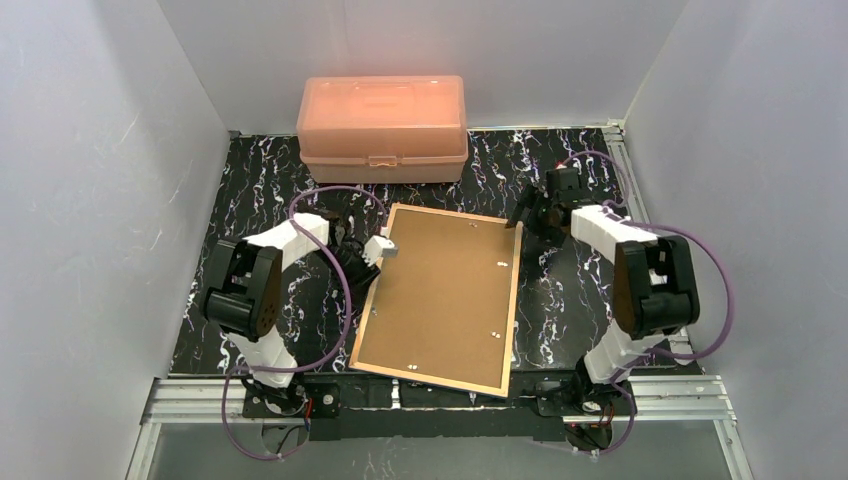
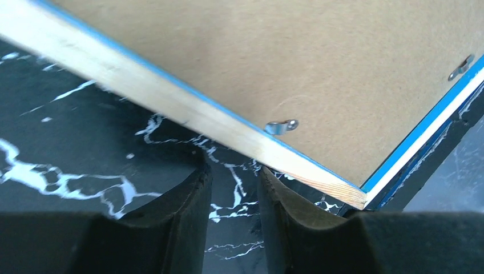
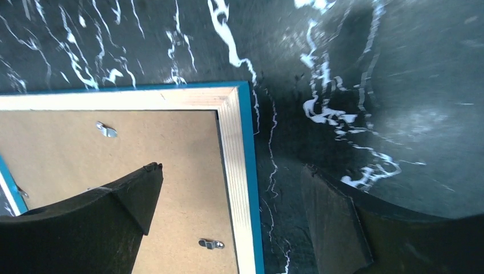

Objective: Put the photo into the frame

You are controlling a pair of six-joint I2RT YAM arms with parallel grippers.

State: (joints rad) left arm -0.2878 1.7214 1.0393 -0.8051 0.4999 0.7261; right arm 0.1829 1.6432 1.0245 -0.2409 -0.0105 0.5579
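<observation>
Across the middle of the worktop [image 1: 570, 290], between the two arms, the frame [image 1: 440, 300] is laid face down with its brown backing [image 2: 285, 51] uppermost, presumably so that the backing and its small metal turn clips [image 2: 281, 127] can be reached. At the frame's left edge, about midway along, the left end effector [image 2: 234, 177] is set low. Its fingers are parted only narrowly, marbled worktop is seen between them and nothing is grasped (judged a steadying or nudging position). Above the far right corner the right end effector [image 3: 231, 171] is spread wide and released, one finger over the backing and the other over bare worktop, so that the wooden rim is straddled; contact cannot be confirmed. In no view is the photo seen: whether it lies under the backing cannot be told, since the blue front is turned down and only thin blue edges are shown. At the far edge a salmon-pink box [image 1: 382, 128] is noted, lid shut, contents hidden.
</observation>
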